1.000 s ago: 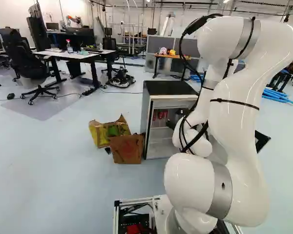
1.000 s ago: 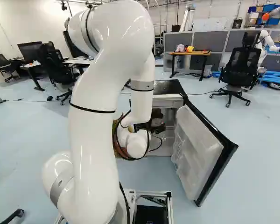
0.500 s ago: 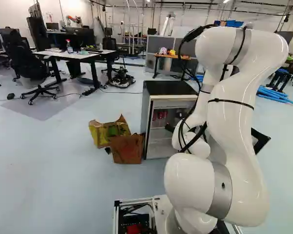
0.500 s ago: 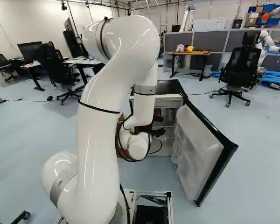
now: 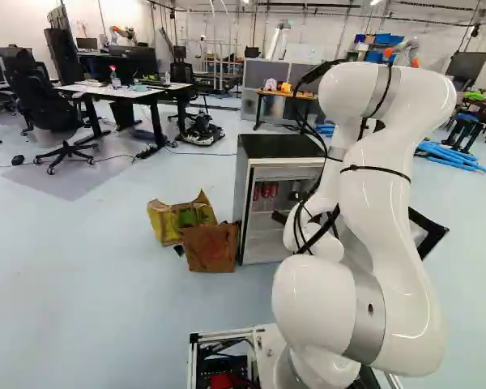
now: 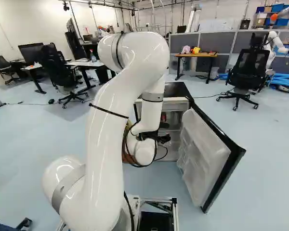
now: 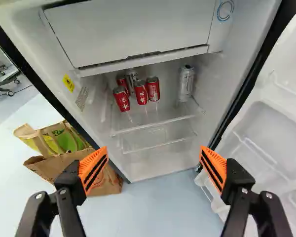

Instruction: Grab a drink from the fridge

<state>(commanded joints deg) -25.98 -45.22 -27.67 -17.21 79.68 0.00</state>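
L/R base cams behind arm [image 5: 381, 203], facing ahead, share fridge [image 5: 279, 147], interior unclear; wrist cam close, facing in.

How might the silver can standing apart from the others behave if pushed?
The silver can looks smooth and metallic, so it may be slippery. Upright and narrow, it could tip if nudged; its round sides would probably let it roll.

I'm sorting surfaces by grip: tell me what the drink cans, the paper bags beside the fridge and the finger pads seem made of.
Red cans and silver can: likely thin metal, glossy, with bright rims. Bags: probably matte brown paper, judging by creases and crumpled edges. Pads: seemingly matte orange rubber or soft plastic, finely ribbed.
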